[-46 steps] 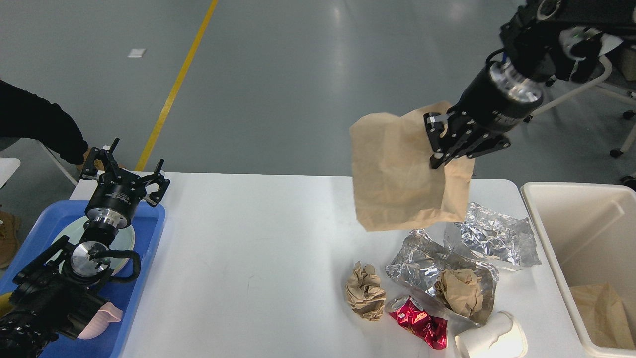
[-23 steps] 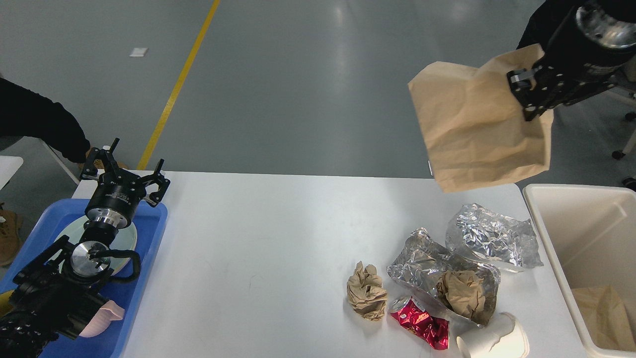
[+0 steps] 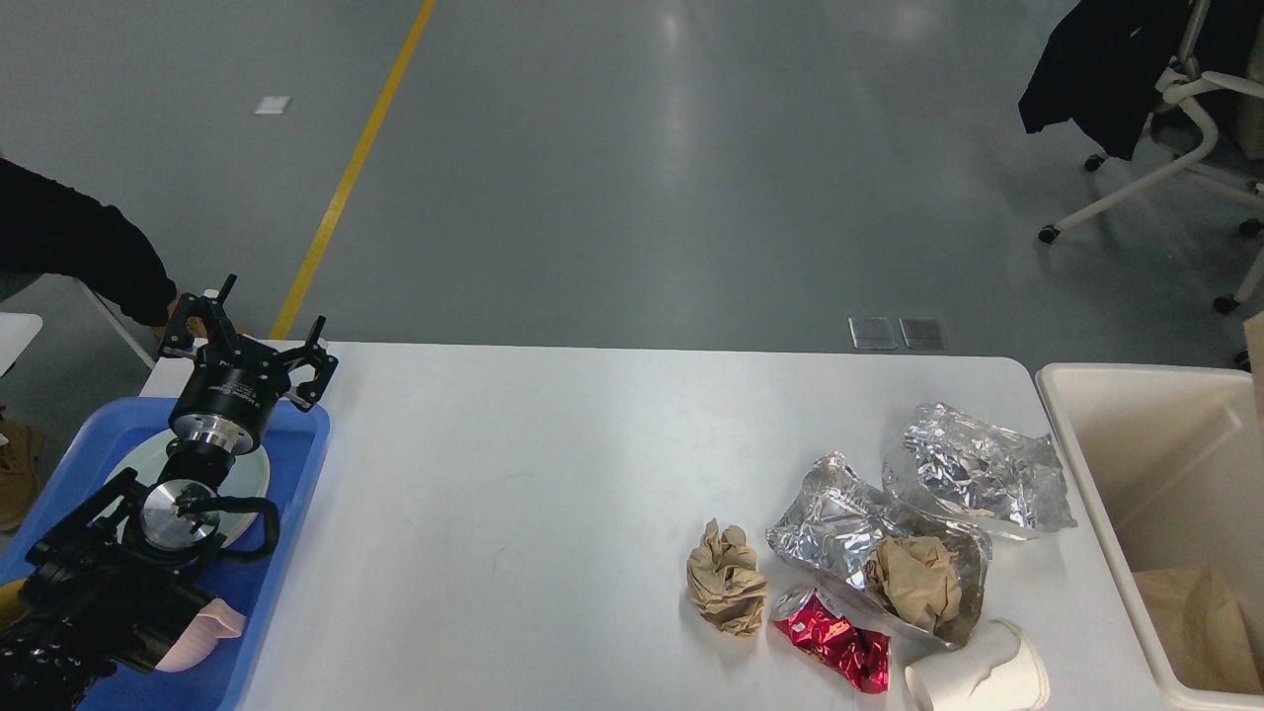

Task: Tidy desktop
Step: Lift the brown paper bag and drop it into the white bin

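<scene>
Desktop (image 3: 513, 474) fills the middle of the head view: plain white, rounded corners, near edge cut off, with crumpled foil (image 3: 978, 469), a paper wad (image 3: 726, 578), a red wrapper (image 3: 834, 642) and a squashed cup (image 3: 978, 671) bunched at its right end. Right gripper's out of shot, and only a tan sliver (image 3: 1255, 351) shows at the right edge above the cream bin (image 3: 1155, 464), too little to say what it is. Left gripper (image 3: 247, 341) hangs over the blue tray (image 3: 296, 464), fingers spread wide, holding nothing.

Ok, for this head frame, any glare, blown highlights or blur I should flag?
Head view: sharp overall, with no motion blur. The grey floor carries soft overhead-light reflections near the top edge. The crumpled foil shows small specular glints but is not blown out. The desktop is evenly lit with faint, soft shadows under the litter. The left gripper is dark but its fingers read clearly.
</scene>
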Available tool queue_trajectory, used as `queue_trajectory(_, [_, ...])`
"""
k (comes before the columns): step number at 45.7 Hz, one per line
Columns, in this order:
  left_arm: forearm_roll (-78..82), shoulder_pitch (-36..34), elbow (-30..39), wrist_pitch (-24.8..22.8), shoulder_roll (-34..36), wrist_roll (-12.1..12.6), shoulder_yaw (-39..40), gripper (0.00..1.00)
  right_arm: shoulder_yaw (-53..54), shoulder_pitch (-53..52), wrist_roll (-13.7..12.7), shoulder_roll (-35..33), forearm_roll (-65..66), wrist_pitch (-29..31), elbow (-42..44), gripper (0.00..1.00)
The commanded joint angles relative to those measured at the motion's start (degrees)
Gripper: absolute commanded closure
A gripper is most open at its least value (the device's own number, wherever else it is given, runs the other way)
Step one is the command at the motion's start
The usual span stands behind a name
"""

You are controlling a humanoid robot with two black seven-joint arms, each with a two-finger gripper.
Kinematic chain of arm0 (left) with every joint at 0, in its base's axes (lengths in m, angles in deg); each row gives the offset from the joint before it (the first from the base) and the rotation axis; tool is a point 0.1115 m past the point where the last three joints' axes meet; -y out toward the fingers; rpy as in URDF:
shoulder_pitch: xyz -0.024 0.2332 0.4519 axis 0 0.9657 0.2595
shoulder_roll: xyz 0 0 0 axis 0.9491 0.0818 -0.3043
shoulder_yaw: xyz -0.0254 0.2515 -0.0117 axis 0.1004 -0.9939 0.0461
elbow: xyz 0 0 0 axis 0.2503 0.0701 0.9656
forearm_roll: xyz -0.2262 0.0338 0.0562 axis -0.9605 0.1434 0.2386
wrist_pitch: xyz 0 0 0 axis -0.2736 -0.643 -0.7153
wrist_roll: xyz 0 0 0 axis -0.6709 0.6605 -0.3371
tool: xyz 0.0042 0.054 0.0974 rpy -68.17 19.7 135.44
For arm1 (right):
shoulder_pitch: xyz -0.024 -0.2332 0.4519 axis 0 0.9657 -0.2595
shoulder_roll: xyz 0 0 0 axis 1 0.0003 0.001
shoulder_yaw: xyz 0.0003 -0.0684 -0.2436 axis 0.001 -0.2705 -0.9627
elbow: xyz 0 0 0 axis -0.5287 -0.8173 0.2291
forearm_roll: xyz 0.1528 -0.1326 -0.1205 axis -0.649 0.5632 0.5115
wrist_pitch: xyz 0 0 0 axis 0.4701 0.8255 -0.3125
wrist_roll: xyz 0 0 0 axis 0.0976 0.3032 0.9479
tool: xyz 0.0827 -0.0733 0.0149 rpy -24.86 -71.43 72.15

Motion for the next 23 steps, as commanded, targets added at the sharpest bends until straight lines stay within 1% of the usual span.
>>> queue_trajectory(1, [0.0, 0.0, 0.0, 0.0, 0.0, 0.0, 0.0, 0.04, 1.6, 12.5, 0.2, 0.0, -0.4, -16.4, 0.4, 1.0])
queue_trajectory(4, [0.0, 0.0, 0.0, 0.0, 0.0, 0.0, 0.0, 0.04, 3.8, 19.8, 0.2, 0.6, -0.6, -25.5, 0.5, 1.0])
queue_trajectory(6, [0.0, 0.0, 0.0, 0.0, 0.0, 0.0, 0.0, 0.04, 6.1, 25.7, 0.2, 2.5, -0.5, -29.8, 0.6, 1.0])
queue_trajectory(9, [0.0, 0.1, 0.0, 0.0, 0.0, 0.0, 0.0, 0.04, 8.2, 29.6, 0.2, 3.9, -0.5, -30.2, 1.7, 1.0])
queue_trajectory(14, [0.0, 0.0, 0.0, 0.0, 0.0, 0.0, 0.0, 0.04, 9.6, 32.8, 0.2, 5.6, -0.5, -30.7, 3.4, 1.0])
queue_trajectory(23, [0.0, 0.0, 0.0, 0.0, 0.0, 0.0, 0.0, 0.04, 10.8, 34.1, 0.2, 6.4, -0.7, -31.2, 4.2, 1.0])
